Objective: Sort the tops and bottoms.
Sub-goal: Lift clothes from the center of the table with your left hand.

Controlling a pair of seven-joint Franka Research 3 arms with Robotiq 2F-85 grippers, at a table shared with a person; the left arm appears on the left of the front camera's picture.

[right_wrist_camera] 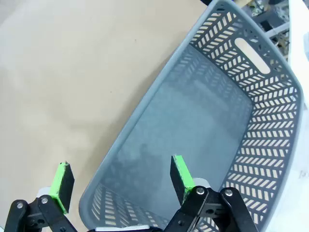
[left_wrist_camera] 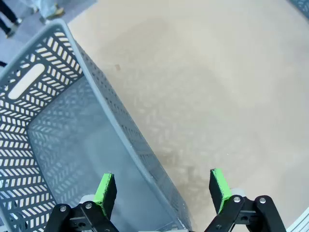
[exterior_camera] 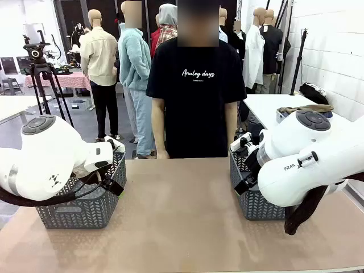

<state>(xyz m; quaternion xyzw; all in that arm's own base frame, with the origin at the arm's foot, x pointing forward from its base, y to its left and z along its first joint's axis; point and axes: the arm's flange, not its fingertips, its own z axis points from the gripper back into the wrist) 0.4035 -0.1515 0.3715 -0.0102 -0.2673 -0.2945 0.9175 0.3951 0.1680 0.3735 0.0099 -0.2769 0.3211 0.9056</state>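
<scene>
Left gripper (left_wrist_camera: 161, 180): hangs wide open, grips nothing, straddles a long wall of the grey left basket (left_wrist_camera: 48, 72) by the tan table (left_wrist_camera: 217, 87). Right gripper (right_wrist_camera: 119, 169): spread just as wide, holds nothing, straddles the right basket (right_wrist_camera: 268, 111) rim. Tops and bottoms: cannot tell where.

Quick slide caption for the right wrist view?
Open right tool above the rim of an empty grey basket on the tan table.

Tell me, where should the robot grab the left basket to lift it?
Best grip the basket at the rim over its handle slot, coming down from above: it stands upright and open-topped, and that thin end wall would fit inside the open left gripper.
</scene>
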